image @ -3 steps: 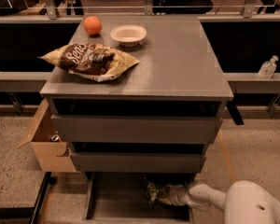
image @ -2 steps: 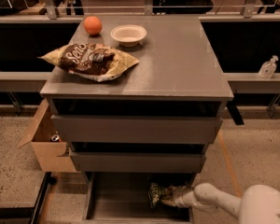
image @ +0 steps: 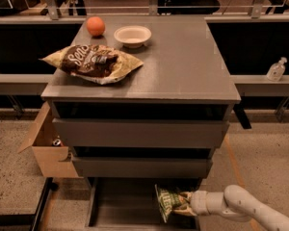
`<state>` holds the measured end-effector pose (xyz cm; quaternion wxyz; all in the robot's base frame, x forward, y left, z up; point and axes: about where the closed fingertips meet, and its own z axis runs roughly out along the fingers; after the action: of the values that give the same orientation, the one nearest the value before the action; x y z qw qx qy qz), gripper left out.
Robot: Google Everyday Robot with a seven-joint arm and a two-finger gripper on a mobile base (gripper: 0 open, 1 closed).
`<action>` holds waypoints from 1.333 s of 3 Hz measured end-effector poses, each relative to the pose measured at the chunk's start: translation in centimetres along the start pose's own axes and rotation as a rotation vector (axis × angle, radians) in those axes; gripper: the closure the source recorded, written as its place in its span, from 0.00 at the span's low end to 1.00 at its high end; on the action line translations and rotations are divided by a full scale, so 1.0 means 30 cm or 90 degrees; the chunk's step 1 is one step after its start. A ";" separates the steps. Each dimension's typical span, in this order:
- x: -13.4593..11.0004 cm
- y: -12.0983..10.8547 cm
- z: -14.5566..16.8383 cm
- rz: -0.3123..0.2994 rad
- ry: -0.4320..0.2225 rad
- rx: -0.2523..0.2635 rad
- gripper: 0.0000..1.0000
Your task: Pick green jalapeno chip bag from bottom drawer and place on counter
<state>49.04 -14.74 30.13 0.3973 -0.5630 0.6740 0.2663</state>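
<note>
Camera view: 1 view only, looking down on the cabinet's front.
Gripper [image: 184,204]: low, below the front-right corner of the counter [image: 183,66], at the right side of the open bottom drawer [image: 120,211], on the end of the white arm [image: 241,207] reaching in from the right.
Fingers: together on the right edge of the green jalapeno chip bag [image: 165,202], clamped rather than apart by the look of it.
Bag position: right half of the bottom drawer, standing on edge and tilted, just under the middle drawer [image: 142,168]; touching the drawer floor or not, impossible to tell.
Key relation: bag directly left of the fingers, toward the drawer's middle; long axis near upright, leaning; only 1 arm, so no nearer hand to choose.
Step in hand: probably grasp made, lift-out not yet done.
Next move, as a judgement: back out toward the front, clear of the middle drawer and top drawer [image: 139,133], then up past the counter's front edge.
Counter load: brown-and-cream chip bag [image: 91,61] near the front-left corner; orange [image: 95,26] and white bowl [image: 132,35] by the back edge, left of centre.
Likely landing: toward the right edge or front-right corner.
Risk: tall top of the bag catching the drawer front above.
</note>
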 end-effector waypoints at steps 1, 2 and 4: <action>-0.108 0.038 -0.082 -0.031 -0.025 -0.035 1.00; -0.108 0.038 -0.082 -0.031 -0.025 -0.035 1.00; -0.358 0.036 -0.198 -0.145 0.015 0.021 1.00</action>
<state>47.14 -13.43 42.23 0.4259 -0.6327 0.6145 0.2017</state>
